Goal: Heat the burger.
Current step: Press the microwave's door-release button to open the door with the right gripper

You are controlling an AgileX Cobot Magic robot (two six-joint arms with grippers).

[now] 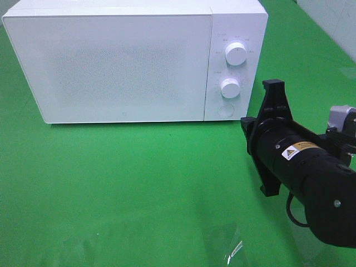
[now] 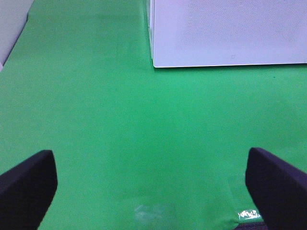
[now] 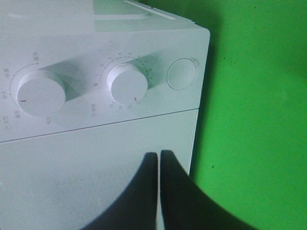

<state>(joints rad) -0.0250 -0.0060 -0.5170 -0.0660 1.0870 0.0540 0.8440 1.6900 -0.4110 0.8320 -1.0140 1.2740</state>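
The white boxy microwave [image 1: 111,61] has its door shut, and the burger cannot be seen. The right black claw [image 3: 157,155] is squeezed together near the door. The left black claw [image 2: 149,158] is spread apart, partly cut off.

High view: looks down on microwave [image 1: 111,61] front, worktop [image 1: 139,183]. Left wrist: higher, farther back, faces microwave corner. Right wrist: close on dials [image 3: 127,85]. All share microwave.
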